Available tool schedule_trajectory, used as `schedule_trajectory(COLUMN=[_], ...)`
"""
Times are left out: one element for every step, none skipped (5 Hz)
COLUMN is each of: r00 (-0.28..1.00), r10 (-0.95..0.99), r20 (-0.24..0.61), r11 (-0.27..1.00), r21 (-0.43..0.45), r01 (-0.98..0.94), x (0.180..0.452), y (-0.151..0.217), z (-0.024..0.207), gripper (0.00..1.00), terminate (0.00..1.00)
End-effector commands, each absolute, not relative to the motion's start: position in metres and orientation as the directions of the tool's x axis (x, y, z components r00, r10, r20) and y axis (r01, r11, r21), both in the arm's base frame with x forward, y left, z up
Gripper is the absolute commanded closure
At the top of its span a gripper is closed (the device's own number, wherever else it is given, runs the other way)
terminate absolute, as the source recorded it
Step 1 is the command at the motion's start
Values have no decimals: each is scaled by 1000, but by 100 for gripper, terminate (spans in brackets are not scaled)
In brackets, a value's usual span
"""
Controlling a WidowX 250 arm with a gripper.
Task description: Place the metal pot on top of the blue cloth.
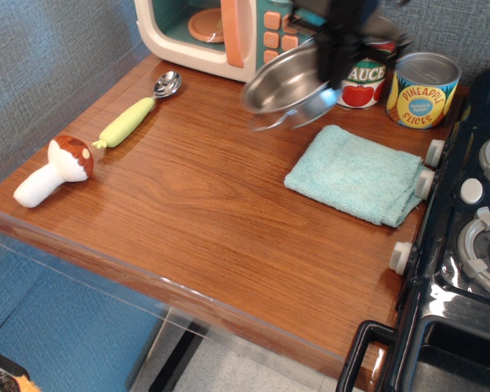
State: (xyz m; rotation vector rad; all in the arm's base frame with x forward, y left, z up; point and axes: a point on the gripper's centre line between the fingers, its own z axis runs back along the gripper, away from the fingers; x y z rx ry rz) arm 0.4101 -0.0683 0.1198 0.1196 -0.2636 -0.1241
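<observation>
Metal pot [286,86], empty and tilted, hangs above blue cloth [355,174].

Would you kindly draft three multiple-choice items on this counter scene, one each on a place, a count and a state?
1. Where does the light aqua-blue folded cloth lie?
A. Beside the black stove's knobs
B. Inside the toy microwave
C. Under the spoon

2. How many printed tin cans stand at the back?
A. One
B. Two
C. Four

3. What is the state of the shallow shiny steel pot?
A. Resting on the cloth
B. Lifted and tilted in the air
C. Upside down on the wood

Answers: 1 A, its right edge nears the stove. 2 B, a tomato sauce can and a pineapple slices can. 3 B, the gripper holds it at the rim, clear of the counter.
</observation>
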Motion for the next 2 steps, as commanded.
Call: schedule_trajectory(r00=[936, 944], r10=[-255, -256], r20=[240, 206], r11=[964, 963], r21=[142, 141], r01=[226, 230], x=[401, 392], y=[-120, -122], z=[117, 105], gripper=[100, 100], terminate=[0, 0])
